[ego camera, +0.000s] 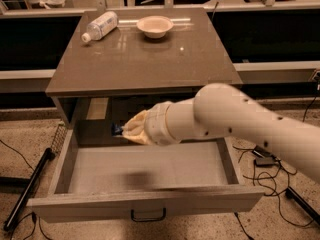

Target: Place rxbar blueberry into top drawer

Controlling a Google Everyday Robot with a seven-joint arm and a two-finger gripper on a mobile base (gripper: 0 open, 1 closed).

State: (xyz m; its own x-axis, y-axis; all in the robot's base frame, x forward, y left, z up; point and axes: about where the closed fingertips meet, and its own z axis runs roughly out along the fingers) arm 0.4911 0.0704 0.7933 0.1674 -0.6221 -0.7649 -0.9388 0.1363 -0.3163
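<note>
The top drawer [150, 170] is pulled wide open, showing its pale grey floor, with a small dark handle [148, 215] on its front. My gripper [125, 130], wrapped in a tan cover at the end of the white arm, reaches in from the right and hangs over the drawer's back left part, just below the tabletop edge. It is shut on the rxbar blueberry [116, 129]. Only a small dark blue end of the bar sticks out to the left; the rest is hidden in the gripper. The bar is held above the drawer floor.
The brown tabletop [150, 64] carries a clear plastic bottle [100, 26] lying at the back left and a white bowl [155, 26] at the back middle. Cables [265, 160] lie on the floor at right. A black stand leg [27, 191] lies at left.
</note>
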